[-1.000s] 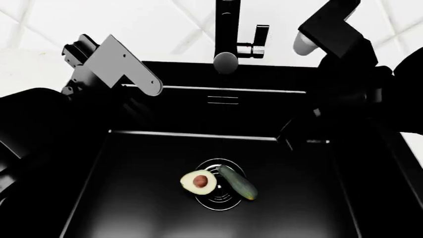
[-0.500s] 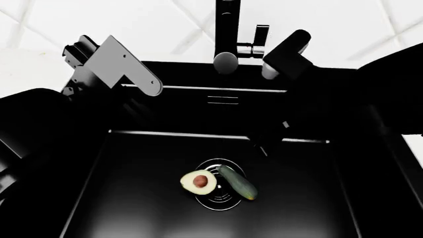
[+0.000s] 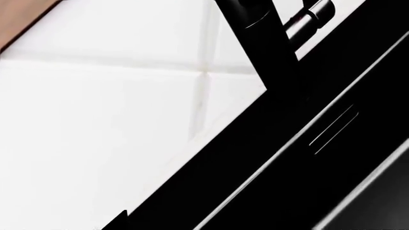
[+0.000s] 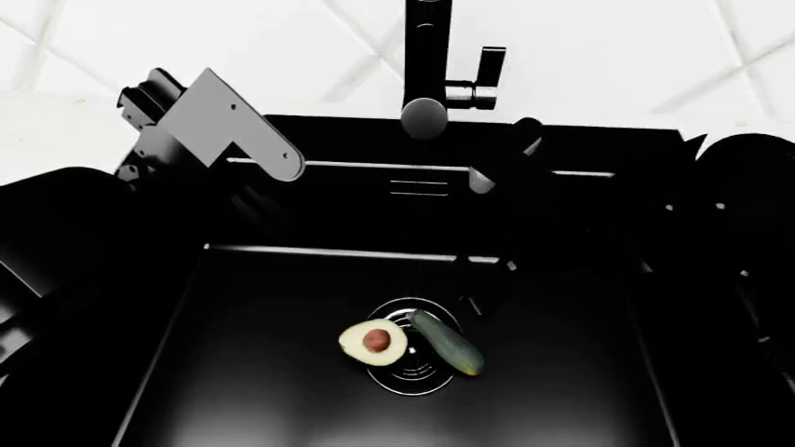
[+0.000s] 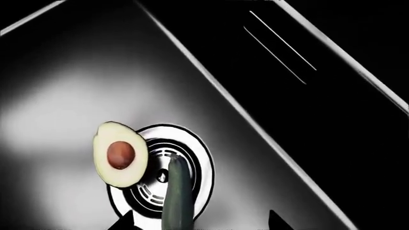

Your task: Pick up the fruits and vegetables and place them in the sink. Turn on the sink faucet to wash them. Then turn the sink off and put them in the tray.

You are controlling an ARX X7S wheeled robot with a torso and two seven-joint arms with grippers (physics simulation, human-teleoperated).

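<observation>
The zucchini [image 4: 448,342] is laid on the sink [image 4: 249,372] floor across the drain [image 4: 416,368], its long axis angled toward the back wall, beside the halved avocado [image 4: 372,341], with bare basin all round; neither arm's jaws can be judged.

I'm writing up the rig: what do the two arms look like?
Both arms are mostly black. The left arm carries a flat grey angled plate near its wrist; the right arm has a pale grey patch on a rounded black link. No cables or markings visible.
</observation>
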